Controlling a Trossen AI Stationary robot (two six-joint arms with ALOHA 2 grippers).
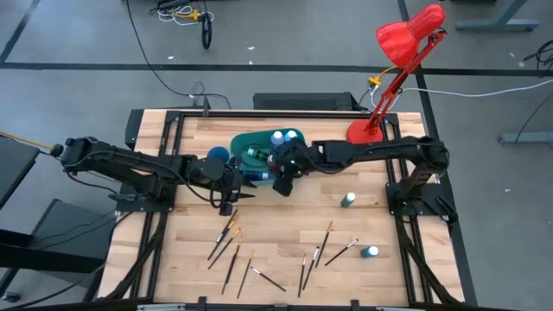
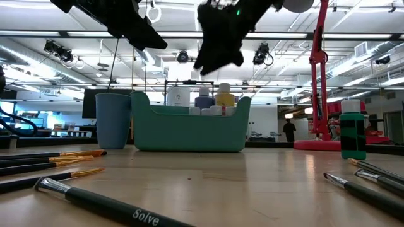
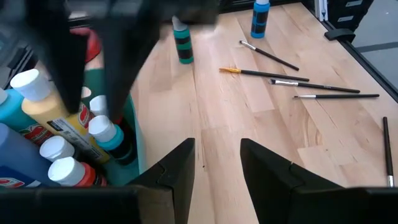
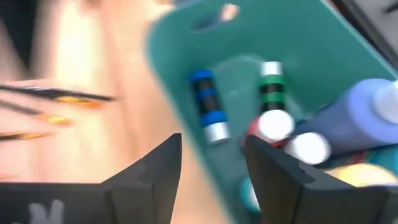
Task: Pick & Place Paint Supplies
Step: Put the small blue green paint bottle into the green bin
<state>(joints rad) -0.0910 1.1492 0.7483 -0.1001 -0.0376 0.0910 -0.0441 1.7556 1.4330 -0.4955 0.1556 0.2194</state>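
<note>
The teal bin (image 1: 259, 142) stands at the table's far middle and holds several paint bottles (image 3: 59, 134) with pale caps. A small blue bottle (image 4: 208, 115) and a green one (image 4: 270, 87) lie on the bin's floor. My right gripper (image 4: 211, 140) hangs open above the bin's near edge with nothing between its fingers. My left gripper (image 3: 217, 146) is open and bare too, raised just left of the bin's near corner (image 1: 238, 186). On the table stand a green bottle (image 1: 348, 199) and a blue bottle (image 1: 371, 251). Several dark-handled brushes (image 1: 229, 250) lie flat near the front.
A small blue cup (image 1: 218, 155) stands against the bin's left side. A red desk lamp (image 1: 393, 78) rises from the far right corner. Bare wood lies between the bin and the brushes, and around the two loose bottles on the right.
</note>
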